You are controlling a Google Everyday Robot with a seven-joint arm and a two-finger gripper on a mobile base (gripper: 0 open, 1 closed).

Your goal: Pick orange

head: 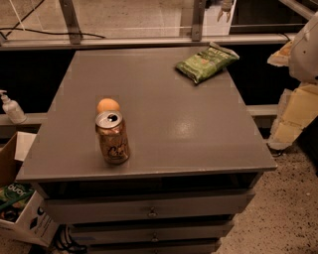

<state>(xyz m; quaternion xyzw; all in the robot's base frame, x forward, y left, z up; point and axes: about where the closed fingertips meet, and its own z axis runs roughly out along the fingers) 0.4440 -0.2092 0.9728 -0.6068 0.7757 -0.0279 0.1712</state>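
The orange (108,105) is a small round fruit on the grey table top (174,124), at the front left. It sits right behind a copper-coloured drink can (112,137) that stands upright and hides its lower part. My gripper (224,9) shows at the right edge of the camera view, beside the table's back right corner, well away from the orange. Parts of my white arm (304,47) hang at the right edge.
A green chip bag (206,62) lies at the table's back right. The table has drawers (149,211) in front. A cardboard box (17,208) and a pump bottle (11,106) are at the left. A metal rail (149,40) runs behind the table.
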